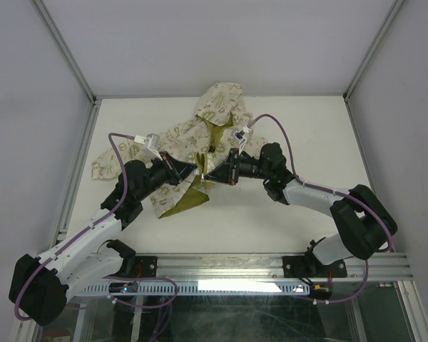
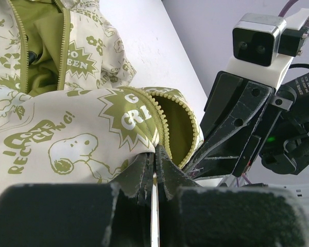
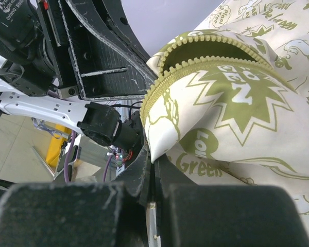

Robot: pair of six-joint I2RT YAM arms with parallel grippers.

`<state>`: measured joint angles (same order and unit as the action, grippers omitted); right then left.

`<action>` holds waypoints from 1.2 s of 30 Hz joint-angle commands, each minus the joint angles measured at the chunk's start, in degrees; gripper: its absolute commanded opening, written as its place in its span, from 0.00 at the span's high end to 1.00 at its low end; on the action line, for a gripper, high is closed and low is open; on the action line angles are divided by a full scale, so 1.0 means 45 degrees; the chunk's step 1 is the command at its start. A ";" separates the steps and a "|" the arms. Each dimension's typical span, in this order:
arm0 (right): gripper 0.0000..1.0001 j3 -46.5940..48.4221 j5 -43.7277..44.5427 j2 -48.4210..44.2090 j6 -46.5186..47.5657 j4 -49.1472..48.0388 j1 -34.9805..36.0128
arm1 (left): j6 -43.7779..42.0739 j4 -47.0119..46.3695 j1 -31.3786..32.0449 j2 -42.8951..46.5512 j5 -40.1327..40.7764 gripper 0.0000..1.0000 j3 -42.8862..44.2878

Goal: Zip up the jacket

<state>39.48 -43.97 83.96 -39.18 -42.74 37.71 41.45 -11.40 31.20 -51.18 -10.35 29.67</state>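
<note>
The cream jacket (image 1: 200, 135) with olive prints lies at the table's middle back, hood away from me, front open with olive lining showing. My left gripper (image 1: 197, 168) is shut on the jacket's left front edge by the zipper teeth (image 2: 162, 121). My right gripper (image 1: 205, 174) is shut on the opposite front panel's lower corner (image 3: 165, 139). The two grippers' tips nearly meet over the jacket's lower front. The jacket fills part of the left wrist view (image 2: 67, 128) and part of the right wrist view (image 3: 237, 103). I cannot see the zipper slider.
The white table (image 1: 307, 142) is boxed in by grey walls with metal corner posts (image 1: 371, 50). Purple cables loop above both arms. A metal rail (image 1: 271, 267) runs along the near edge by the arm bases.
</note>
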 commanded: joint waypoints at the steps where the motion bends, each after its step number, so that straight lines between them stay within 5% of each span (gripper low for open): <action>1: 1.00 0.0267 0.0430 -0.0345 -0.0121 -0.0974 0.0076 | 0.0123 -0.0266 0.0176 0.0173 0.0048 1.00 0.0307; 36: 1.00 0.0355 0.1473 -0.0447 0.0199 -0.0275 0.0433 | 0.0261 0.0091 0.0365 0.0048 0.1788 1.00 0.0892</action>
<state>39.51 -38.87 83.96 -39.29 -42.17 38.98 42.63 -8.10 32.29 -50.72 -4.05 30.83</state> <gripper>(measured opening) 0.009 0.009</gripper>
